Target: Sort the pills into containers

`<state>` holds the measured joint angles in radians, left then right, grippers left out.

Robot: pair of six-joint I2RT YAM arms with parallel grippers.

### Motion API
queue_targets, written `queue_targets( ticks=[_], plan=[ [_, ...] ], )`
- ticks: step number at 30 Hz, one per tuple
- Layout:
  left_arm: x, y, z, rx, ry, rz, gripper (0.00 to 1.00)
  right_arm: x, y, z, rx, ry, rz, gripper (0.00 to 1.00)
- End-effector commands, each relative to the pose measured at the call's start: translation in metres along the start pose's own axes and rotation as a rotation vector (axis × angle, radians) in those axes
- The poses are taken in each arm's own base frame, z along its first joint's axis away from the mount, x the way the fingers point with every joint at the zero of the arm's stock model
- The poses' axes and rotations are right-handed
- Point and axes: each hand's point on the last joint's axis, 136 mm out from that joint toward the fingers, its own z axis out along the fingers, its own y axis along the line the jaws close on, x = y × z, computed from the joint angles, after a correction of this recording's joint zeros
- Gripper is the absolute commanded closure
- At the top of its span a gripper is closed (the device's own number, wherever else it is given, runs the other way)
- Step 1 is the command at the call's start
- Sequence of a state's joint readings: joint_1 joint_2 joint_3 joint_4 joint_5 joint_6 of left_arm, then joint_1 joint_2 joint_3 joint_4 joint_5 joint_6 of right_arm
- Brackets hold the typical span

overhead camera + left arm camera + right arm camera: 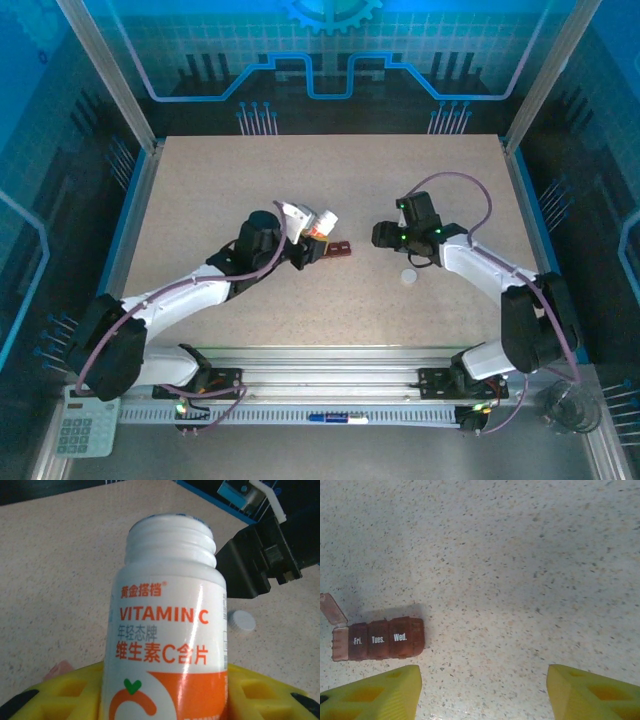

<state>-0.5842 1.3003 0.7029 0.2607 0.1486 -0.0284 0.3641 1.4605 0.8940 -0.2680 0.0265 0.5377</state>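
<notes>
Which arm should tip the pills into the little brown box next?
Left, most likely. The left gripper holds the uncapped vitamin bottle close to the pill box, whose end lid stands open. The right gripper is open and empty.

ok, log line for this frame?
left jaws shut on uncapped vitamin C bottle | right jaws open, empty | cap loose on table | pill organizer flat, end lid open

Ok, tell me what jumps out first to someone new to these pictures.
The uncapped white Vitamin C bottle stands out close up in the left wrist view, clamped in the left gripper. A white cap lies on the table near the open right gripper. Between the grippers lies the brown pill organizer, one end lid flipped open.
</notes>
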Motion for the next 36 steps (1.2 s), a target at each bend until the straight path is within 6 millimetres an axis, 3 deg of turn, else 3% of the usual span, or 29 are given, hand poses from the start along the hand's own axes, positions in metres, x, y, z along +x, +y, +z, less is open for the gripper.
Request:
queue_targets(
  ticks=[1, 8, 13, 21, 36],
  plan=[
    [-0.003, 0.01, -0.007, -0.054, -0.039, -0.031, 1.0, -0.01, 0.029, 0.006, -0.094, 0.007, -0.07, 0.32],
    [0.023, 0.021, -0.011, -0.1, -0.006, -0.111, 1.0, -0.011, 0.065, 0.032, -0.161, 0.099, -0.204, 0.31],
    [0.042, 0.024, -0.015, -0.125, 0.038, -0.149, 1.0, -0.005, 0.078, 0.051, -0.153, 0.153, -0.28, 0.31],
    [0.066, 0.031, -0.019, -0.165, 0.126, -0.184, 1.0, 0.01, 0.082, 0.071, -0.132, 0.21, -0.334, 0.31],
    [0.096, 0.034, -0.005, -0.165, 0.269, -0.241, 1.0, 0.023, 0.075, 0.083, -0.092, 0.246, -0.359, 0.32]
  ],
)
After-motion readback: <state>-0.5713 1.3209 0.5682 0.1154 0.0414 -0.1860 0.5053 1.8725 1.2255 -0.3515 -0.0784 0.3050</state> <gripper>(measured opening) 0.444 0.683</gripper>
